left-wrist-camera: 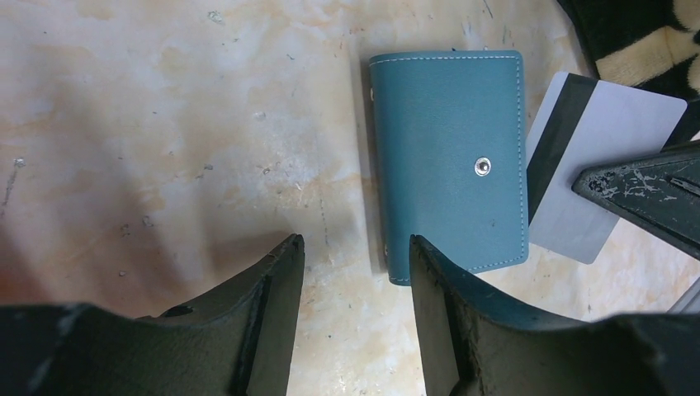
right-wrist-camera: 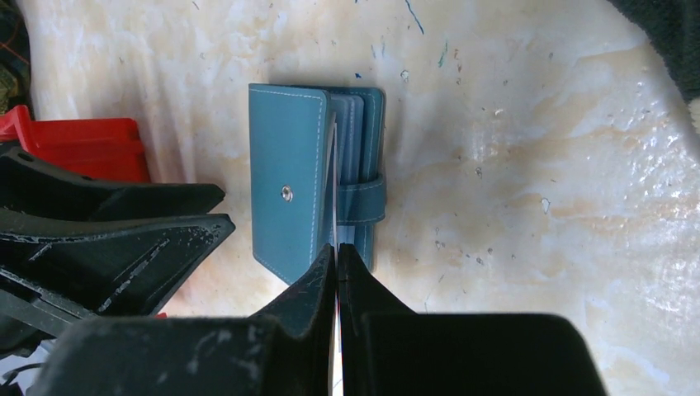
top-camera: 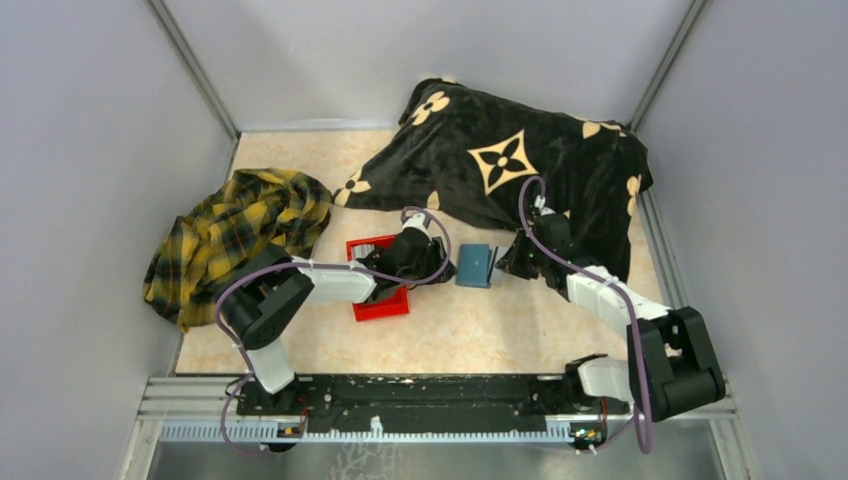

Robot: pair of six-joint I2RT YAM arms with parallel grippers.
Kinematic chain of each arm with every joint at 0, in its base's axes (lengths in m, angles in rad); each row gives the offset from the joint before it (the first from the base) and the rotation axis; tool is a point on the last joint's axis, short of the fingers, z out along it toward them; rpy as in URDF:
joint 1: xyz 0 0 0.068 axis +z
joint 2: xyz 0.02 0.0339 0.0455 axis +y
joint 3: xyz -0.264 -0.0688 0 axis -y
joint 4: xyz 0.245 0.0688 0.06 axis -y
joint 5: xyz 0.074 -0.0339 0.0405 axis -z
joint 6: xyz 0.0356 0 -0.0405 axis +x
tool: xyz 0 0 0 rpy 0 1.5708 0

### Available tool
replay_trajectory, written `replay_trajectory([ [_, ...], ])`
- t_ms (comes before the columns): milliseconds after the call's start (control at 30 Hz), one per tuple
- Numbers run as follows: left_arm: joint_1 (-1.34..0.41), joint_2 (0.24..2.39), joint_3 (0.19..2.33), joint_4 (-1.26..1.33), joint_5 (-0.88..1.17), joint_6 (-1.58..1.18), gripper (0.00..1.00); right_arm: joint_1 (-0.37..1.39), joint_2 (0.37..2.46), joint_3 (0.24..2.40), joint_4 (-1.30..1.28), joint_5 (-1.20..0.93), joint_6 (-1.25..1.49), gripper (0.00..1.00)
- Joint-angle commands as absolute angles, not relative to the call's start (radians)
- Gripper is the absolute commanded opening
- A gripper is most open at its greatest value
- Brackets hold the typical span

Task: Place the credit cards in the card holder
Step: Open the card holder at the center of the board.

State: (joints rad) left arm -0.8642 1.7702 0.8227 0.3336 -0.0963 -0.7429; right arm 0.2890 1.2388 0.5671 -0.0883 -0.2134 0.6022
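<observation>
The teal card holder lies on the table between my two grippers, its snap flap up. My right gripper is shut on a white credit card with a black stripe. It holds the card on edge at the holder's open side, between the flap and the striped slots. My left gripper is open and empty, just short of the holder's near-left corner. Other cards are not clearly visible.
A red bin sits left of the holder, largely under my left arm; it also shows in the right wrist view. A black blanket with tan flowers lies at the back right. A yellow plaid cloth lies at the left. Grey walls enclose the table.
</observation>
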Motion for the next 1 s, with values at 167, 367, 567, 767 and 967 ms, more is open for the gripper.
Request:
replay_trajectory([
  [167, -0.871, 1.787, 0.846, 0.318, -0.131, -0.739, 0.56, 0.267, 1.29, 0.551, 0.048, -0.286, 0.62, 0.0],
  [367, -0.872, 1.795, 0.843, 0.31, -0.13, -0.745, 0.56, 0.259, 1.319, 0.524, 0.113, -0.318, 0.647, 0.0],
  [567, -0.872, 1.801, 0.84, 0.295, -0.128, -0.742, 0.55, 0.253, 1.335, 0.5, 0.186, -0.359, 0.677, 0.0],
  [767, -0.872, 1.812, 0.838, 0.293, -0.098, -0.744, 0.5, 0.253, 1.316, 0.515, 0.217, -0.395, 0.696, 0.0],
  [967, -0.877, 1.819, 0.834, 0.281, -0.087, -0.744, 0.49, 0.253, 1.299, 0.543, 0.215, -0.417, 0.702, 0.0],
])
